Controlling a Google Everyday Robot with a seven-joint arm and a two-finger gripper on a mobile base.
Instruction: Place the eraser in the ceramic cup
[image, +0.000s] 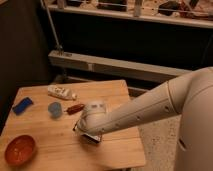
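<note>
The eraser (93, 137), a dark block with a white label, shows just under the wrist of my arm, at the middle of the wooden table (115, 150). My gripper (89, 132) points down over it and is shut on the eraser; the white wrist hides most of the fingers. I cannot tell whether the eraser touches the table. The ceramic cup (55, 109), small and pale blue, stands upright to the left of the gripper and a little farther back, apart from it.
A small reddish-brown oblong thing (75, 107) lies between cup and gripper. A white bottle-like thing (61, 92) lies behind the cup. A flat blue piece (22, 105) sits at the left edge and an orange bowl (19, 149) at the front left. A metal rail (115, 65) runs behind the table.
</note>
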